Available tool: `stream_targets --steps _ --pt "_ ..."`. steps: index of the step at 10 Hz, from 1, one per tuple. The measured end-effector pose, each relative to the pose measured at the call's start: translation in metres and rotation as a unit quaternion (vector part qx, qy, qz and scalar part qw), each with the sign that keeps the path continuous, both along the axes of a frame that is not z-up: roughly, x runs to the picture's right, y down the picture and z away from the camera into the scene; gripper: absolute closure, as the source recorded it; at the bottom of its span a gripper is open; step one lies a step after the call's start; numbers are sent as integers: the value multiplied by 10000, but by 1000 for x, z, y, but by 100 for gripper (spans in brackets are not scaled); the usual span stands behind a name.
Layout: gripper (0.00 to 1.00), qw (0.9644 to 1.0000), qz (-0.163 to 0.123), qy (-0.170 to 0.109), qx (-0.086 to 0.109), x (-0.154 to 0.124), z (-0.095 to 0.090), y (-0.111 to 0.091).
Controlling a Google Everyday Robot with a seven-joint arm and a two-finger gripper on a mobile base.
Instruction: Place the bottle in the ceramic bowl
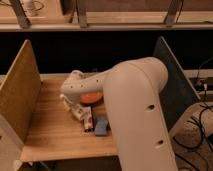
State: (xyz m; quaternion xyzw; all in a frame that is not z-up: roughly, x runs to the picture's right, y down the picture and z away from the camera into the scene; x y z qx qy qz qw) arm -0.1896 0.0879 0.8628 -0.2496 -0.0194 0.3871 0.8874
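**Gripper closed low over the table, beside the orange-red bowl**

The large white robot arm (135, 110) comes in from the near right and fills much of the right half of the view. It bends across the pale wooden table (50, 130) toward the left. Its rounded white wrist sits over the left back part of the table, and the two-finger gripper (77, 109) hangs from it, pointing down and close to the tabletop. The gripper is left of centre, and its fingers are drawn fully together.

The small pale cream-white bottle cannot be told apart from the pale gripper parts under the wrist. Whether the fingers have hold of it, or of anything, cannot be told.

The round shallow orange-red ceramic bowl (91, 97) stands on the table just right of the wrist and a little farther back than the gripper. Only a slice of its inside and rim shows, because the arm covers the rest.

Near and right of the gripper lies a red-and-white oblong pack (88, 122). A small blue block (101, 126) lies just beside it on the right, close to the near edge of the table and to the arm.

A tan fibreboard panel (20, 90) stands upright along the left side of the table, and a dark grey panel (172, 85) stands along the right side. Dark cables (202, 125) trail over the floor to the far right.
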Motion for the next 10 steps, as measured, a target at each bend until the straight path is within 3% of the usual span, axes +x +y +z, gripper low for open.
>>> stream_targets --steps 2,4,5,10 --pt "100 9986 30 4 526 20 3 -28" --pt "100 9961 113 -104 867 29 3 -47" --pt "100 9943 283 -164 1012 37 1 -58" --pt "100 9931 374 -136 1104 41 4 -66"
